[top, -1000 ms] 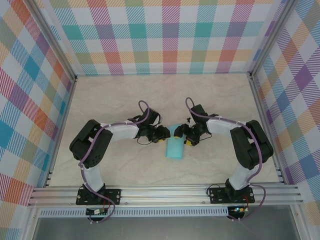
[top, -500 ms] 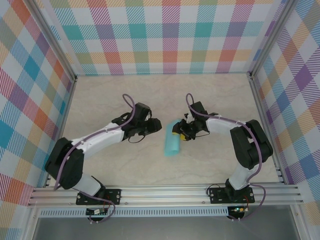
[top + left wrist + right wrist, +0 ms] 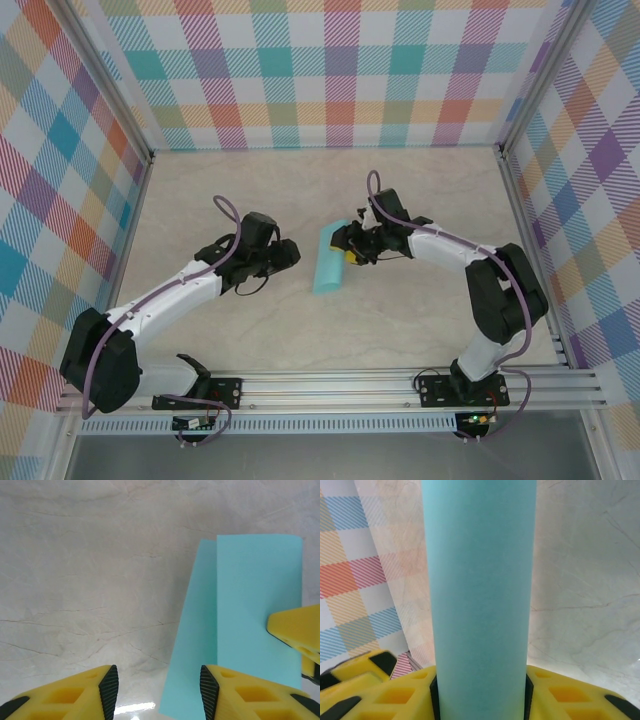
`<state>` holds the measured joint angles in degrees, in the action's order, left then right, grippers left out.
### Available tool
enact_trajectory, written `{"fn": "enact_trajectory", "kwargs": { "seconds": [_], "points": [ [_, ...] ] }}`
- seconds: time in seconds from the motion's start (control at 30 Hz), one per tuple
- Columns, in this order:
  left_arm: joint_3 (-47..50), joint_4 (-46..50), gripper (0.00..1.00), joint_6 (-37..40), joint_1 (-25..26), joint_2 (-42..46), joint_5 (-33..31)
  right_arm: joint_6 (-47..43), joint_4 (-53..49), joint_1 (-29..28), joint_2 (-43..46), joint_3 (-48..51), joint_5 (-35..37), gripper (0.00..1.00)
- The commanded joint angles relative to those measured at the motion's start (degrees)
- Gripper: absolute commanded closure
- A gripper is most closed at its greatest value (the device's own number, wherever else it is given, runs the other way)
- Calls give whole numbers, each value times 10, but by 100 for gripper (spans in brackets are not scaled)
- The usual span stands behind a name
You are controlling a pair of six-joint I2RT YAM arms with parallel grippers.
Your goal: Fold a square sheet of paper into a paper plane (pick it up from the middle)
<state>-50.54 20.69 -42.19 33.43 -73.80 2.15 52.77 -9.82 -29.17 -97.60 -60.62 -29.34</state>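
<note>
The square sheet of paper (image 3: 327, 262), thin matte turquoise, is held up over the middle of the bench (image 3: 250, 190) folded into a long narrow strip, one layer slightly askew of the other. The right gripper (image 3: 347, 252) has its jaws around the strip's rounded fold, one finger on each outer face, probably for carrying. The left gripper (image 3: 159, 690) hovers just beside the long edge, jaws partly open and empty, over pale marbled laminate.
</note>
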Motion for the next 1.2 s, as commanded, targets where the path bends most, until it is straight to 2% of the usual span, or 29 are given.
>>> {"fn": "enact_trajectory", "kwargs": {
  "seconds": [0.0, 0.3, 0.43, 0.7, 1.17],
  "points": [
    [6, -20, 49, 7, -6, -10, 46, 12, 5, -5, -40, -10, 24, 55],
    [12, -96, 49, -6, -9, -84, 120, -17, -41, -12, -70, -10, 94, 46],
    [10, -109, 49, -7, -10, -103, 130, -22, -64, -13, -69, -8, 134, 38],
    [6, -114, 50, -3, -14, -121, 139, -78, -118, -16, -103, -39, 153, 32],
    [11, -125, 50, -3, -30, -129, 155, -96, -181, -17, -113, -53, 203, 33]
  ]
}}
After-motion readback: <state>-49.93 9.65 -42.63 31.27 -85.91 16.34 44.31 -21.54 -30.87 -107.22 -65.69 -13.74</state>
